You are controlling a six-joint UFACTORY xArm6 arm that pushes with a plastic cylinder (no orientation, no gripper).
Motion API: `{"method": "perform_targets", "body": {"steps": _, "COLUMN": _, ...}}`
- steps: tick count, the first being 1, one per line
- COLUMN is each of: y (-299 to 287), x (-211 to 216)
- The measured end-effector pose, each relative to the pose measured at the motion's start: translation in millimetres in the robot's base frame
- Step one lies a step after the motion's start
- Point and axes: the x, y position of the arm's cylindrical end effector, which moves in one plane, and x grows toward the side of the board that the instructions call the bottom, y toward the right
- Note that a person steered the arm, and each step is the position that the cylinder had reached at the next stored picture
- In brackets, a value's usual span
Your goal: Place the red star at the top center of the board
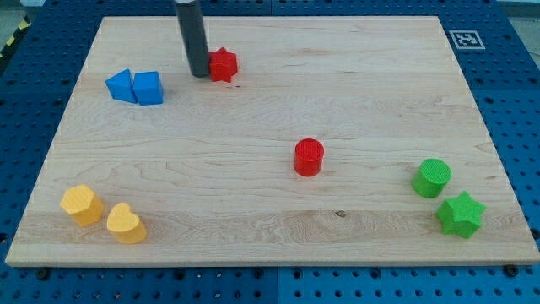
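At my tip's (200,74) right, touching, red star (223,64)

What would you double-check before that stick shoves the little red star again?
1. My tip sits against the red star, on its left in the view: ok.
2. Star already at top center: not ok, it lies left of center.
3. Path toward the view's right free of blocks: ok.
4. Red cylinder well out of the way: ok.
5. Blue blocks behind the tip, untouched: ok.
6. Exact contact between tip and star: cannot tell.
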Motion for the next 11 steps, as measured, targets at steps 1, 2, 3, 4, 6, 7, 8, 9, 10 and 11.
{"method": "perform_targets", "body": {"steps": 1, "y": 27, "x": 1}}
{"method": "perform_targets", "body": {"steps": 2, "y": 60, "x": 23}}
{"method": "perform_targets", "body": {"steps": 3, "y": 79, "x": 40}}
{"method": "perform_targets", "body": {"steps": 4, "y": 95, "x": 40}}
{"method": "perform_targets", "body": {"steps": 6, "y": 95, "x": 14}}
{"method": "perform_targets", "body": {"steps": 7, "y": 85, "x": 12}}
{"method": "perform_targets", "body": {"steps": 8, "y": 82, "x": 15}}
{"method": "perform_targets", "body": {"steps": 9, "y": 74, "x": 15}}
{"method": "perform_targets", "body": {"steps": 10, "y": 72, "x": 15}}
{"method": "perform_targets", "body": {"steps": 11, "y": 72, "x": 2}}
